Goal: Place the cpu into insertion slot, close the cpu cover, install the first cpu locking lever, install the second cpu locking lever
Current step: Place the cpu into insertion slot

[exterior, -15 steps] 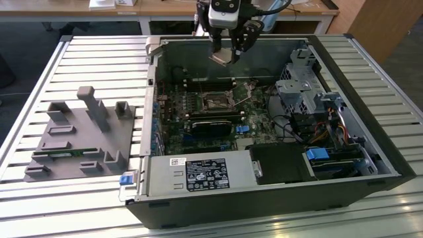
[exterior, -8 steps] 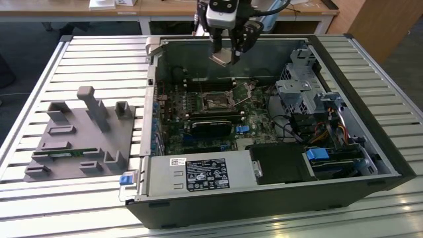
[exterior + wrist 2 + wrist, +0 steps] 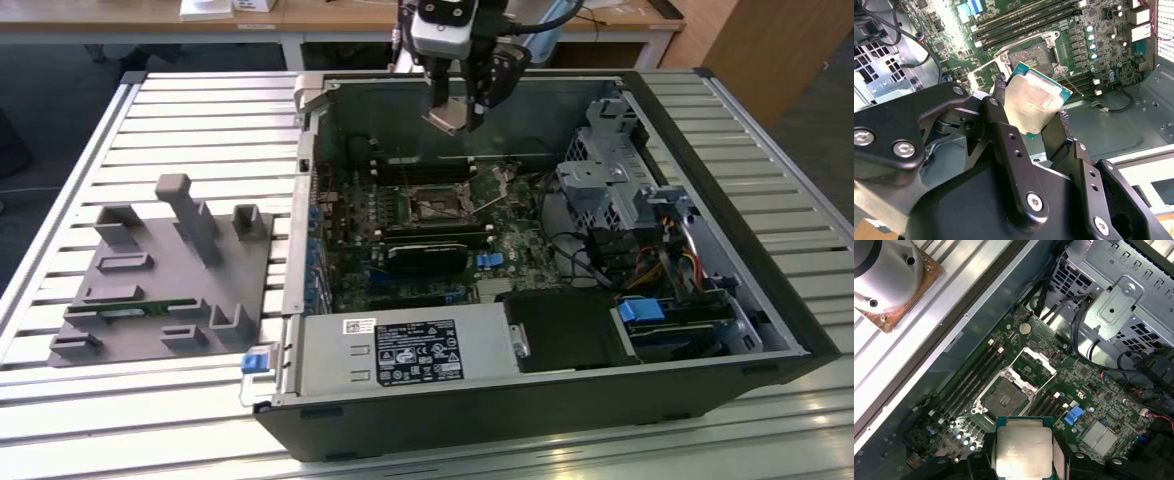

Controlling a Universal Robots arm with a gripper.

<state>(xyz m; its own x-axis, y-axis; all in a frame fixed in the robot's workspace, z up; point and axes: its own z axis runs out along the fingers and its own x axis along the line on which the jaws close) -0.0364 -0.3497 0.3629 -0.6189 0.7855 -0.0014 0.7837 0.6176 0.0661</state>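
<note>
The cpu (image 3: 1023, 447) is a flat square chip with a dull silver top, and my gripper (image 3: 1024, 456) is shut on its two opposite edges. In the second wrist view the cpu (image 3: 1036, 105) sits tilted between the black fingers (image 3: 999, 87). In the exterior view my gripper (image 3: 461, 112) hangs with the chip high over the rear of the open computer case. The insertion slot (image 3: 1004, 399) lies bare on the green motherboard, below and apart from the chip. Its cpu cover (image 3: 1021, 380) stands flipped up beside it. The slot (image 3: 434, 205) is near the board's middle.
The case walls (image 3: 534, 400) ring the board. A power supply (image 3: 400, 350) and a drive cage (image 3: 614, 170) fill its near and right sides. A grey fixture plate (image 3: 160, 280) stands on the slatted table at the exterior view's left. A round metal robot arm base stands outside the case.
</note>
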